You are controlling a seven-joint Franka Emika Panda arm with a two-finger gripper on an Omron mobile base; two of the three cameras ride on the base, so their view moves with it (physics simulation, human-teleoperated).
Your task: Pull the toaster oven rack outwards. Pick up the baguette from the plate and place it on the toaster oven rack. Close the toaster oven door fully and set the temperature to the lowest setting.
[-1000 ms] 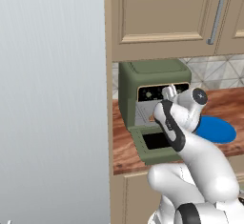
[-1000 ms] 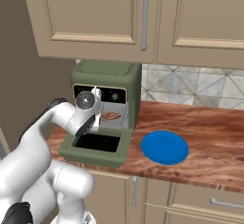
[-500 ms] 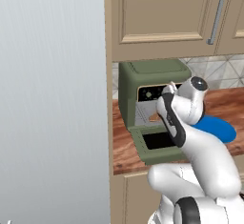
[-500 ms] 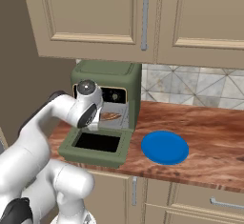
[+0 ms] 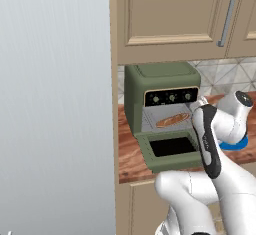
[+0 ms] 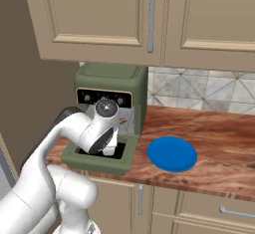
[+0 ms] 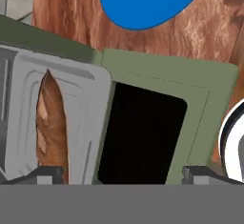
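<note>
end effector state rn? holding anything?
End effector: open, holding nothing; the baguette lies on the toaster oven rack.

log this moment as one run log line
baguette: on toaster oven rack | toaster oven door: open flat | plate: bare | claw: open, above door

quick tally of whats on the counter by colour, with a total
olive-green: 1, the boxy toaster oven, its door folded down
bright blue: 1, the flat round plate
light brown: 1, the oblong baguette on the grey rack
total: 3
</note>
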